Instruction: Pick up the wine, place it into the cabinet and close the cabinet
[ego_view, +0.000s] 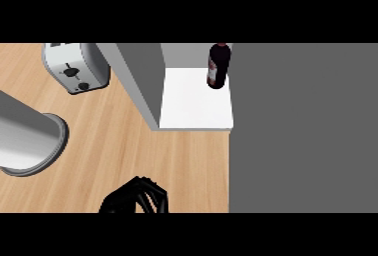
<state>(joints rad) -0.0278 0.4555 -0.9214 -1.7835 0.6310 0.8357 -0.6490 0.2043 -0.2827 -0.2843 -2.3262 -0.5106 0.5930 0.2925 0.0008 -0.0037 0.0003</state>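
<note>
Closing cabinet door (140, 82) judged next; wine (217, 65) upright inside on shelf (196, 105); left hand (136, 197) slack-fingered, empty; push door's outer face through steadily.

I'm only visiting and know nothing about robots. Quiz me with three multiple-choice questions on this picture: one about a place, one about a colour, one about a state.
1. Where is the wine bottle?
A. In the robot's hand
B. On the white shelf inside the cabinet
C. Lying on the wooden counter

2. What colour is the counter?
A. Light wood brown
B. Green
C. Red

3. What state is the cabinet in?
A. Shut
B. Open
C. Tipped over

Answers:
1 B: the bottle stands at the back of the shelf, apart from the left hand, which holds nothing at the picture's lower edge.
2 A: pale wood grain runs across the counter.
3 B: the cabinet's white inside is in plain view, with no door across it.
</note>
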